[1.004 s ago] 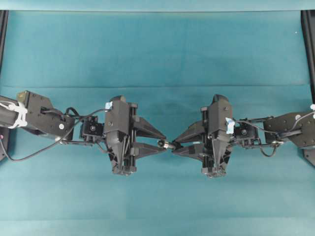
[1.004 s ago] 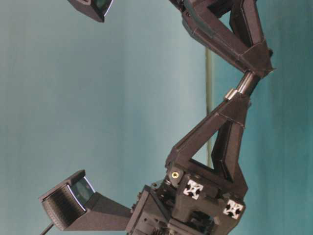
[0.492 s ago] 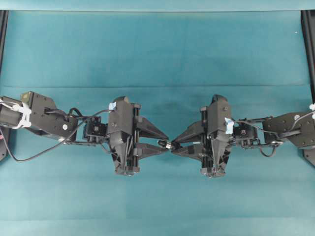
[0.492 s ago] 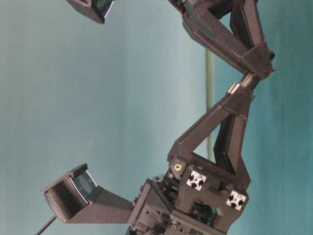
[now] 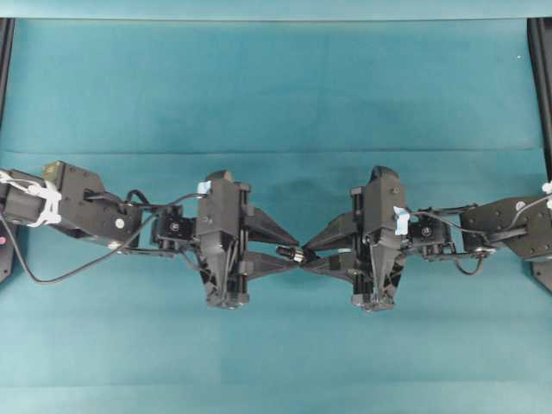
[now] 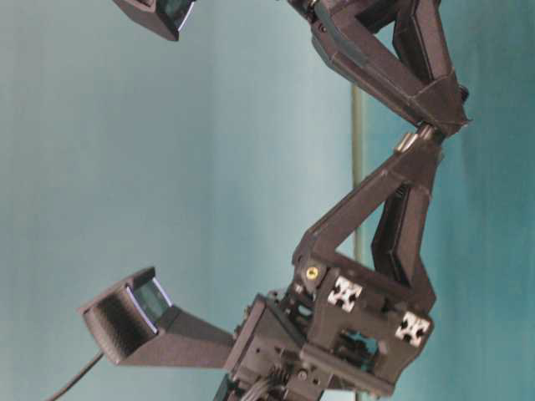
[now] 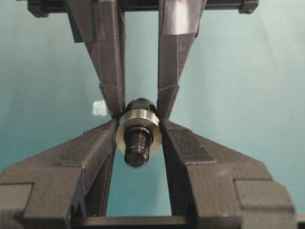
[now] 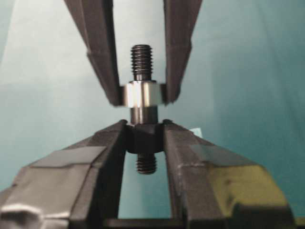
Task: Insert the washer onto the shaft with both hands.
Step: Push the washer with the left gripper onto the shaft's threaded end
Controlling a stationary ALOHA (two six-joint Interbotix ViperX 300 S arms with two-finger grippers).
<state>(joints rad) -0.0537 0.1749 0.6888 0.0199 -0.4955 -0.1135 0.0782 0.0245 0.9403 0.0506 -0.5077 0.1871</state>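
The grey washer [image 7: 138, 116] is pinched between the fingertips of my left gripper [image 7: 139, 123], which is shut on it. The dark shaft [image 7: 137, 148] passes through the washer's hole, its threaded end pointing at the left wrist camera. My right gripper [image 8: 145, 125] is shut on the shaft's [image 8: 141, 59] thick middle, with the washer [image 8: 139, 94] sitting just beyond its tips. From overhead, the left gripper [image 5: 291, 252] and right gripper [image 5: 305, 254] meet tip to tip above the table's middle. At table level the washer [image 6: 407, 140] shows between both sets of jaws.
A teal cloth [image 5: 276, 86] covers the table. Black frame rails [image 5: 542, 78] run along the left and right edges. A small pale scrap [image 7: 100, 108] lies on the cloth under the grippers.
My left gripper has moved right towards the right gripper, carrying the washer further along the shaft. The right gripper has stayed put.
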